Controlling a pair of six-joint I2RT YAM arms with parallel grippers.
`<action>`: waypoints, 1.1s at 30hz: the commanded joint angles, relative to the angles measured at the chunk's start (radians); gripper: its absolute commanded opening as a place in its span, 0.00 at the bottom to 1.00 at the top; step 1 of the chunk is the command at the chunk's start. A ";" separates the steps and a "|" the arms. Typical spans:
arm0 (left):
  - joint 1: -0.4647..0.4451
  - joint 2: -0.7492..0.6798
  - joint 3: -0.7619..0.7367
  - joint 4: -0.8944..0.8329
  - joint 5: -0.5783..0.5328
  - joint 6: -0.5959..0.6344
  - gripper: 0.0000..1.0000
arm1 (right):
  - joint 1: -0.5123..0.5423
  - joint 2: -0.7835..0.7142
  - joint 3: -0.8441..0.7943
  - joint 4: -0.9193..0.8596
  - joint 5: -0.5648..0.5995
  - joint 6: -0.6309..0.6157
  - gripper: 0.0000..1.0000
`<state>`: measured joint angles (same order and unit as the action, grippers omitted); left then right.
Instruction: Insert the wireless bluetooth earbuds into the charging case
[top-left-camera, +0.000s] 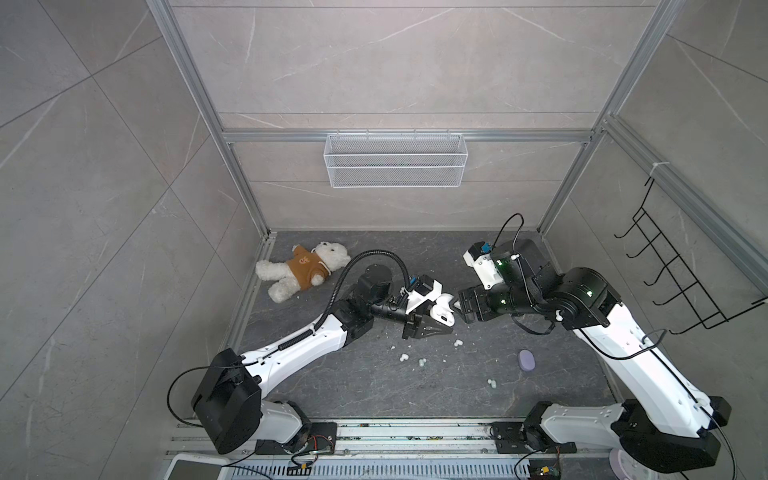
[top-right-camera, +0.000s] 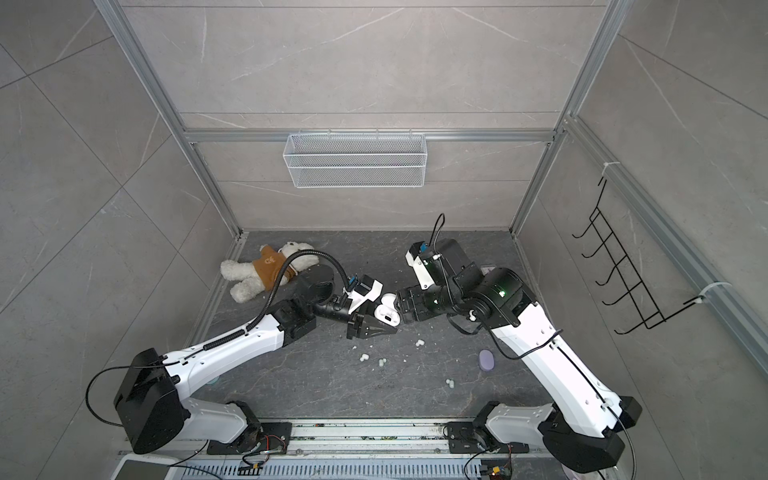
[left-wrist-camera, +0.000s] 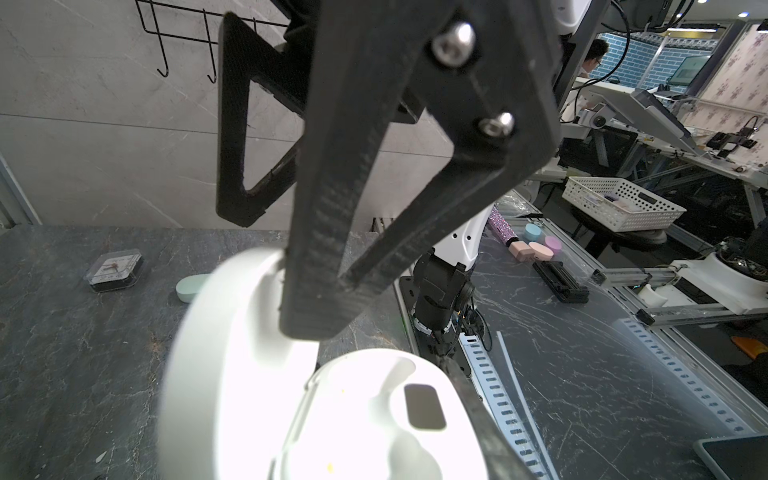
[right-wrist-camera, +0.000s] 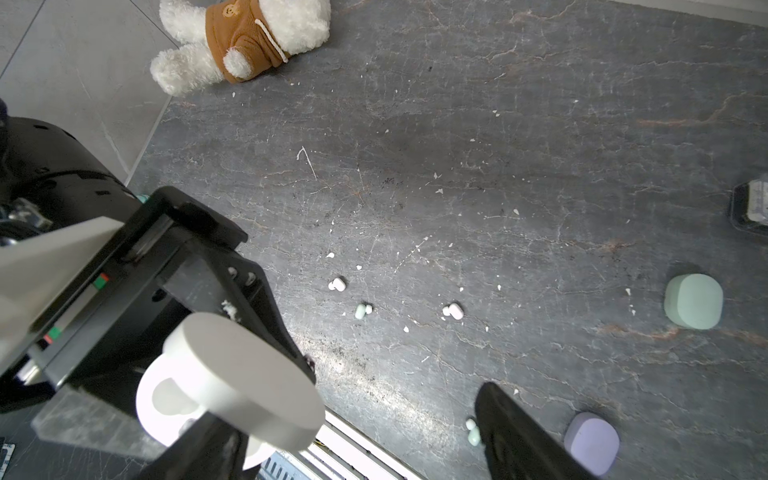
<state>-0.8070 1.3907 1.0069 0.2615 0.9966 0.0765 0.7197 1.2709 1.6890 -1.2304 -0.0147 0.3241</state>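
Mid-table, charging case (top-left-camera: 439, 309) clamped in left gripper (top-left-camera: 446, 323) — lid open, cavities upward

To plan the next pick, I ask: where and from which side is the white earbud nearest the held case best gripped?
Probably from straight above, jaws closing across the rounded body of the white earbud. It lies flat and alone on the table, too low for a sideways approach.

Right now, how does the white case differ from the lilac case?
The white case is open; the lilac case is closed. The white case is gripped in the left end effector; the lilac case lies free on the table. Colour differs too, white against lilac. Both are small, rounded cases.
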 joint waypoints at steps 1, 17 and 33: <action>-0.003 -0.039 0.005 0.029 0.021 -0.022 0.18 | -0.008 0.001 0.017 -0.014 -0.031 0.005 0.85; 0.012 -0.076 -0.071 0.051 -0.069 -0.079 0.18 | -0.008 -0.129 -0.109 -0.043 -0.303 0.109 0.86; 0.033 -0.201 -0.200 0.063 -0.154 -0.116 0.17 | -0.078 -0.270 -0.482 0.161 -0.227 0.373 0.87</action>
<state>-0.7876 1.2259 0.8177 0.2707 0.8635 -0.0071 0.6598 1.0016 1.2701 -1.1561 -0.2684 0.6079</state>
